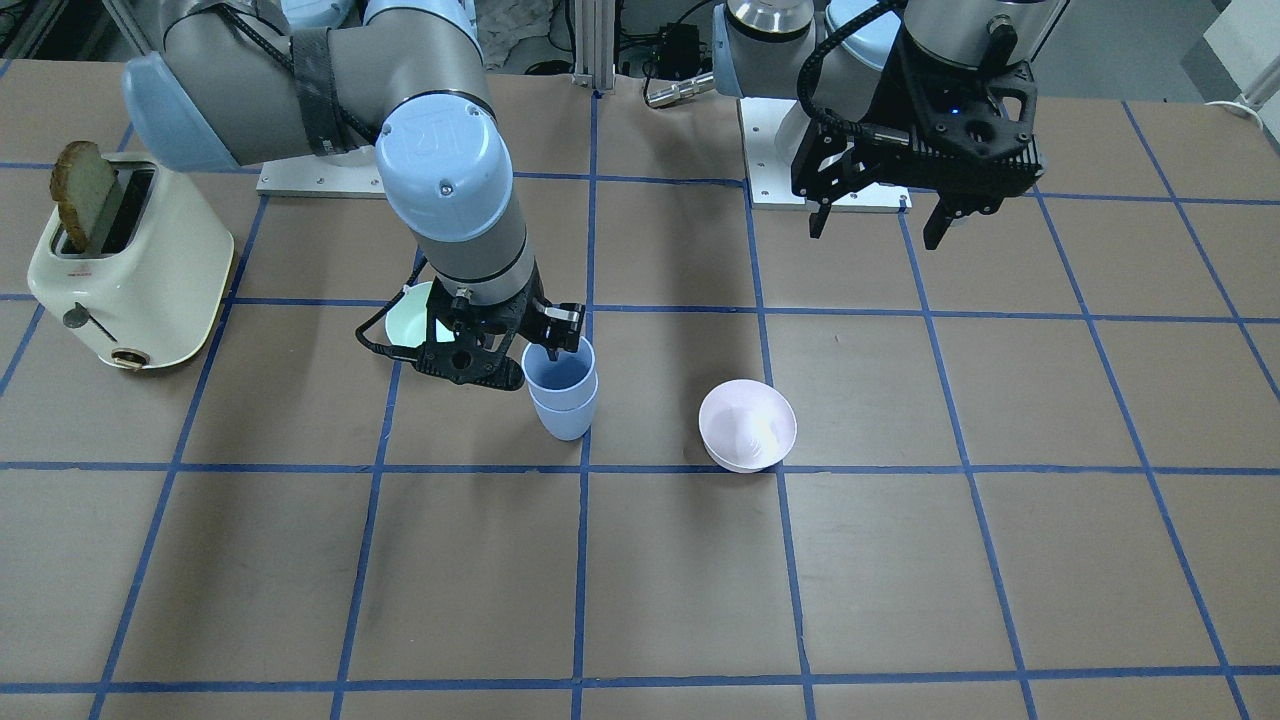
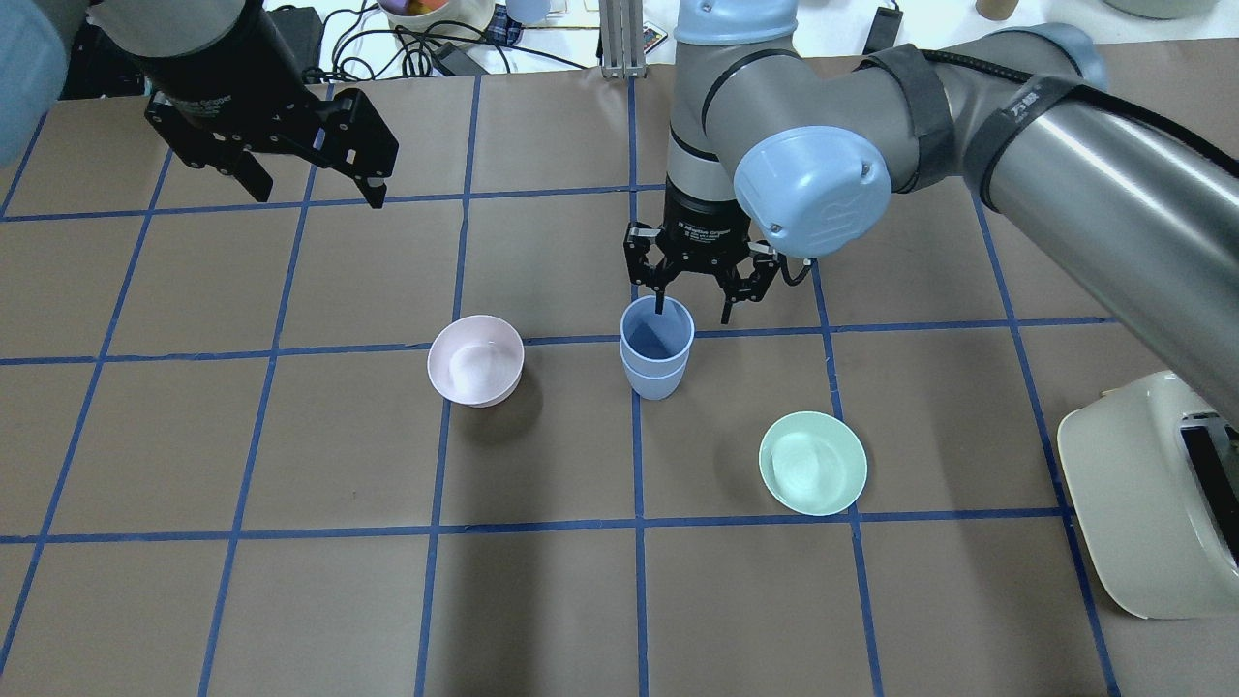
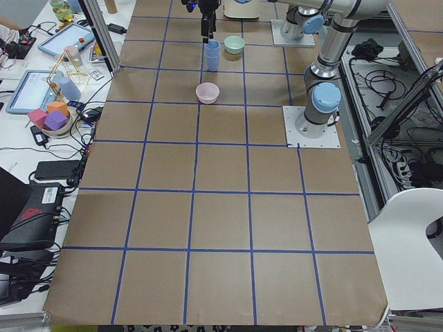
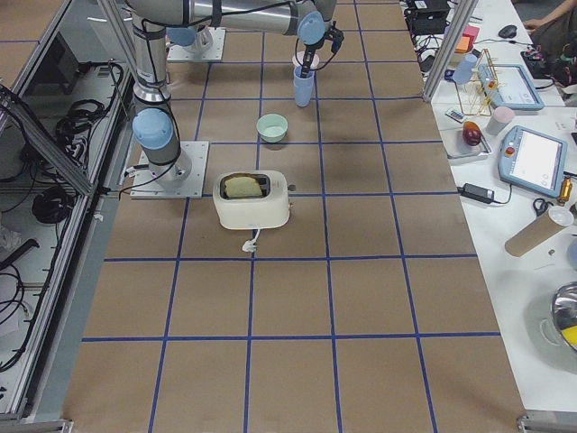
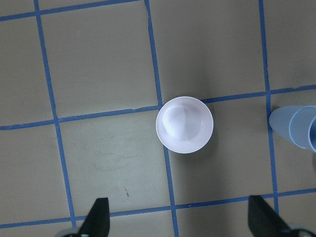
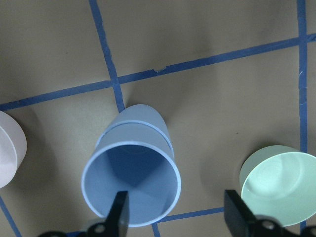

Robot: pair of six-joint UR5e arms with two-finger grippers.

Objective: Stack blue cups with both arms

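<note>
**Blue cups nested at mid-frame**

Blue-grey cups point(image 2: 656, 353) are standing nested, one inside the other, upright on the worktop point(image 2: 290, 600) at the centre of the overhead frame, on a tape line. Right arm point(image 2: 813, 184) is hanging just above them, its jaws spread wide: one is dipping inside the upper cup's rim, the other is outside it, not clamping. Left arm point(image 2: 223, 58) is hovering at upper left, jaws wide, holding nothing. Pink bowl point(image 2: 475, 360) is sitting left of the cups, green bowl point(image 2: 812, 463) lower right.
</note>
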